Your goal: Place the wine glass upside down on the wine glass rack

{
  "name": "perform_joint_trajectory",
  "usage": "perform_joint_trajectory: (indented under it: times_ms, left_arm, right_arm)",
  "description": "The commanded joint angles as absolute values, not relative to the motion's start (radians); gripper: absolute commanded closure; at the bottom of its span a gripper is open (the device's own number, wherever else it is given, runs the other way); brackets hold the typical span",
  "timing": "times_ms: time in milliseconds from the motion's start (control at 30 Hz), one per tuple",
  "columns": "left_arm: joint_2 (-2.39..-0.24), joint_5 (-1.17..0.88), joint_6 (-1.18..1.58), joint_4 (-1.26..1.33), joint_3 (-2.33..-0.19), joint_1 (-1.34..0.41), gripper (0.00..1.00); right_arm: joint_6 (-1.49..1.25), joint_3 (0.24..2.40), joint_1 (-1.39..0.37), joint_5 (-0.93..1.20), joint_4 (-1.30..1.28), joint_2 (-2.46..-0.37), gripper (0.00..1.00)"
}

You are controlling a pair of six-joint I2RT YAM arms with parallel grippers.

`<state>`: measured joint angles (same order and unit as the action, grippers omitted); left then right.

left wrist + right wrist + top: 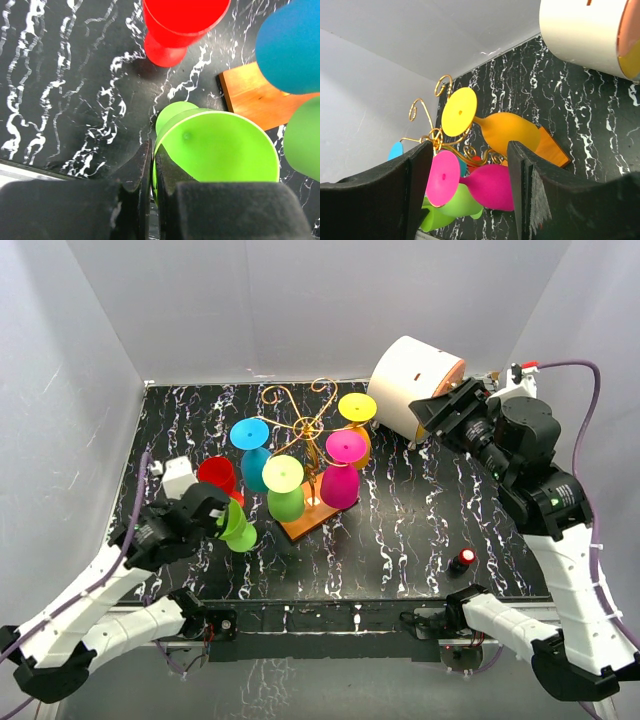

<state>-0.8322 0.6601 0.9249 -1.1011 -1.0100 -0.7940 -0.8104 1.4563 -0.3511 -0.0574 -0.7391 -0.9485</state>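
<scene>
The wine glass rack [300, 415] is a gold wire stand on a wooden square base [312, 521] at mid table. Blue, green, magenta and orange glasses hang from it upside down. My left gripper [222, 515] is shut on the rim of a lime-green wine glass [239, 530], left of the base. In the left wrist view my fingers [145, 165] pinch the glass wall [215, 145], its mouth facing the camera, foot towards the table. A red glass [216, 475] stands just behind. My right gripper [425, 412] is open and empty, high at the back right.
A large white cylinder [410, 375] lies at the back right, beside my right gripper. A small red knob [462, 560] sits near the front right. The right wrist view shows the rack's scrolls [427, 107] and hanging glasses between my open fingers. Grey walls enclose the table.
</scene>
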Motion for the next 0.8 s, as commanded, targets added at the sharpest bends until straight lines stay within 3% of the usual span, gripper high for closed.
perform_joint_trajectory:
  times_ms: [0,267,533,633,767]
  left_arm:
    - [-0.823,0.790,0.945,-1.303,-1.173,-0.788,1.00]
    - [-0.869,0.816,0.818,-1.440,-1.549,-0.788,1.00]
    - [-0.855,0.889,0.782,-1.435,-1.729,-0.788,1.00]
    - [-0.851,0.960,0.709,-1.337,-1.776,-0.788,1.00]
    - [-0.775,0.949,0.481,-0.972,-1.728,-0.788,1.00]
  right_arm:
    - [-0.809,1.518,-0.349,0.005,-0.651,-0.977,0.42]
    - [-0.847,1.532,-0.348,0.043,-0.616,-1.005,0.43]
    - [-0.878,1.545,-0.349,0.143,-0.543,-1.034,0.43]
    - [-0.902,1.525,-0.348,0.182,-0.479,-1.029,0.42]
    - [-0.930,1.519,-0.350,0.218,-0.421,-1.031,0.40]
